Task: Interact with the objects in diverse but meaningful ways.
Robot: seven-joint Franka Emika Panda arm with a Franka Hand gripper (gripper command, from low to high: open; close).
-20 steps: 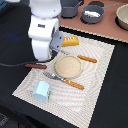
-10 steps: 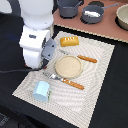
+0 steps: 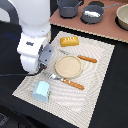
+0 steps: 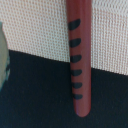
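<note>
In the wrist view a brown sausage [image 4: 79, 55] with dark scored marks lies straight below the camera, half on the woven placemat [image 4: 35, 25] and half on the black table. A finger shows at the left edge there. In the exterior view my white gripper [image 3: 43, 64] hangs low over the placemat's edge on the exterior view's left, its fingers hidden by the hand. The sausage is hidden under it there. A yellow scored bread loaf [image 3: 70, 41] lies at the mat's far side. A white-and-light-blue carton [image 3: 41, 91] stands at the near corner. Dark grey saucepans [image 3: 68, 7] sit at the back.
A tan plate [image 3: 68, 66] sits mid-mat between an orange-handled knife [image 3: 83, 58] and an orange-handled fork [image 3: 67, 82]. A second pan [image 3: 93, 14] holding something white and a bowl [image 3: 122, 16] stand on the brown board behind.
The arm has shifted a little toward the exterior view's left and lower, toward the mat's edge. The objects on the mat have not moved.
</note>
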